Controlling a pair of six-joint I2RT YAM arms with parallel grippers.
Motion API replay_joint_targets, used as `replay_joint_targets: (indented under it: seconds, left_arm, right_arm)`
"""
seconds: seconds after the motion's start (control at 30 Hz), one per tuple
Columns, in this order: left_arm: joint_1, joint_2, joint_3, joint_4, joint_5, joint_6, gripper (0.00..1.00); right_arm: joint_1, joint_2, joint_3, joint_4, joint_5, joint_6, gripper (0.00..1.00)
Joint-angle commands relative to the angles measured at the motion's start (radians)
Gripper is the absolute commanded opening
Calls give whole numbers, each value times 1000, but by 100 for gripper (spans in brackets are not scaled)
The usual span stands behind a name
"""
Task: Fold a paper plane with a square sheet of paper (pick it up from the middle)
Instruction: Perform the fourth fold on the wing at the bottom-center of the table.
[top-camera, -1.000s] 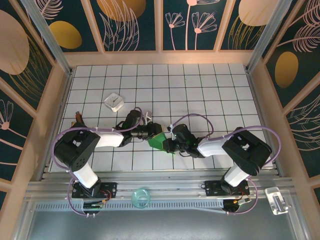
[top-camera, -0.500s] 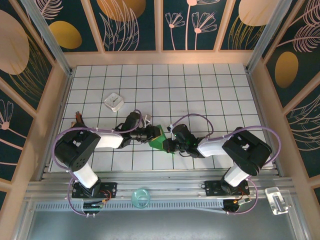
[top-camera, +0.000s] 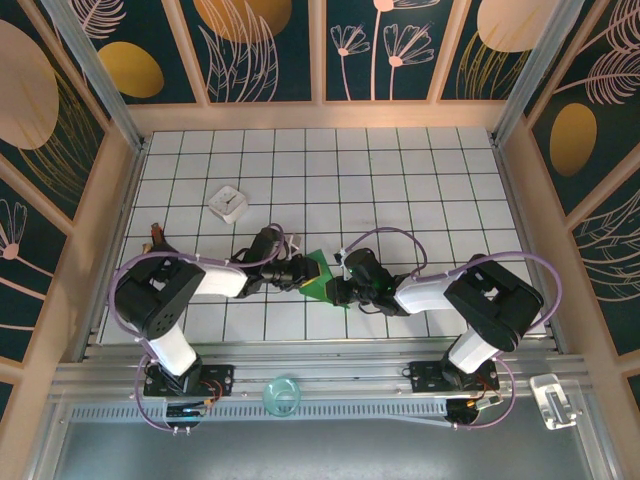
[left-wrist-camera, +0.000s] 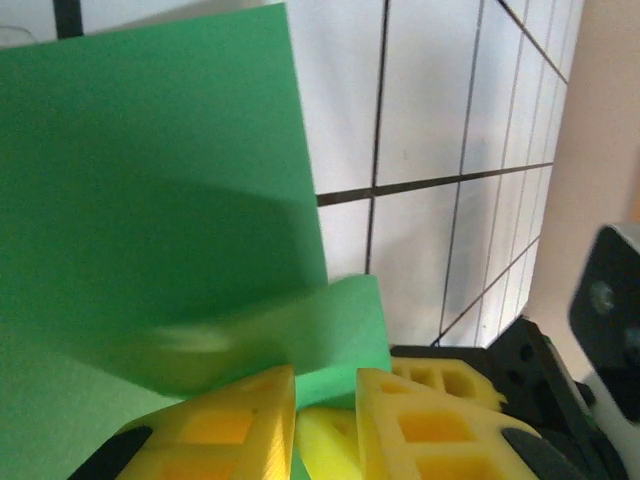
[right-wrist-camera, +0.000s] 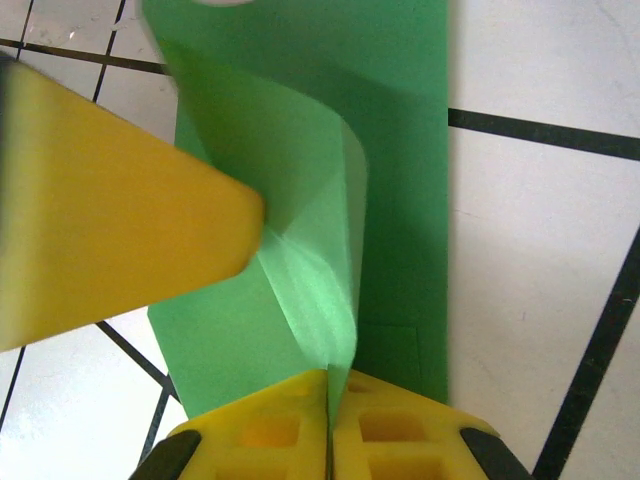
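White box: well off to the left claw's outer side and beyond it, apart from the work.

Left claw: jaws narrow, a slim gap between the yellow fingers. A green flap runs down into that gap. Whether it is pinched or only pressed, I cannot tell.

Square sheet of paper: directly ahead of the left claw's tips and touching them, between the two claws on the tiled table.

Look of the sheet: bright green, plain and thin, already doubled into a narrower strip. One layer lies flat on the tiles and another stands up from it in a soft curl. It is not yet a dart.

Long axis: from the right wrist, the strip runs straight away from that claw, with the raised fold along it.

Right claw: jaws closed together on the near end of the raised fold, whose edge disappears into the seam between the fingers.

Nearer arm: both are at the sheet. Only the right claw visibly holds it, so I judge the left is free to press the crease flat towards the right.
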Motion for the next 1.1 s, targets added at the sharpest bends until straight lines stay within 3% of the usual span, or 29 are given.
replay_joint_targets:
  seconds: [0.0, 0.57, 1.07]
  left_arm:
    - [15, 37, 23, -20, 6, 12, 24]
    - [36, -92, 23, -30, 4, 16, 26]
    - [21, 66, 61, 5, 0, 20, 24]
  right_arm:
    - [9, 31, -23, -106, 30, 6, 7]
    - [10, 35, -32, -104, 33, 8, 4]
    - [11, 37, -27, -107, 31, 5, 5]
